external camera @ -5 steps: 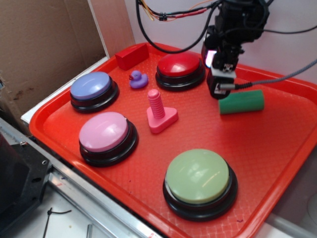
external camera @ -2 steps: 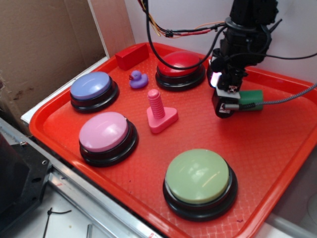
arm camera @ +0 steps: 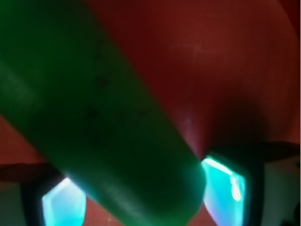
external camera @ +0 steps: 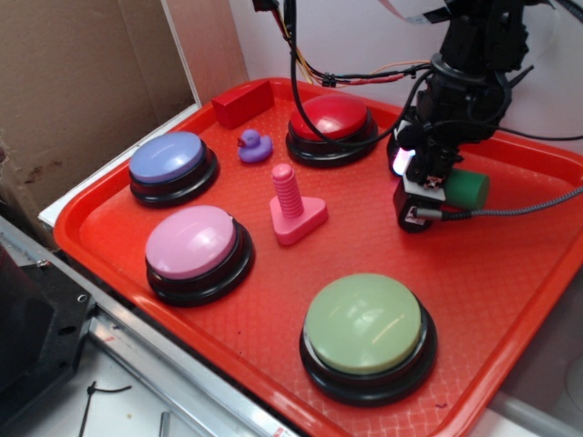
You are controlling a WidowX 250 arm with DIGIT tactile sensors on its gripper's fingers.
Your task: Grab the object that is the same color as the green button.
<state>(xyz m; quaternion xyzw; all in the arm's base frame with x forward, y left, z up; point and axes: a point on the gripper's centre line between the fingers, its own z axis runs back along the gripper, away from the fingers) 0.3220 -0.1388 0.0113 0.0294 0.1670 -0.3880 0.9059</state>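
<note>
Green cylinder [external camera: 468, 189] lying on its side at the right of the red tray [external camera: 510, 273], mostly tucked behind the gripper [external camera: 416, 206], only the round end poking out on the right in the exterior view. In the wrist view, same cylinder [arm camera: 94, 117] filling most of the frame, running diagonally from upper left down between the two glowing fingertips [arm camera: 225, 188] at the bottom corners, one either side of its end. Jaws spread wider than the cylinder, around it; touching it or not, can't tell. Count on the tray: four dome buttons, one each of pale green [external camera: 364, 326] at lower centre, pink [external camera: 194, 242] at left, purple [external camera: 169, 159] at upper left, red [external camera: 330, 119] at top centre. Also one pink screw-shaped piece [external camera: 293, 208] upright in the middle, one little purple duck [external camera: 254, 146] just above it, one red block [external camera: 243, 103] against the top rim. One cylinder only, well apart from the green button.
</note>
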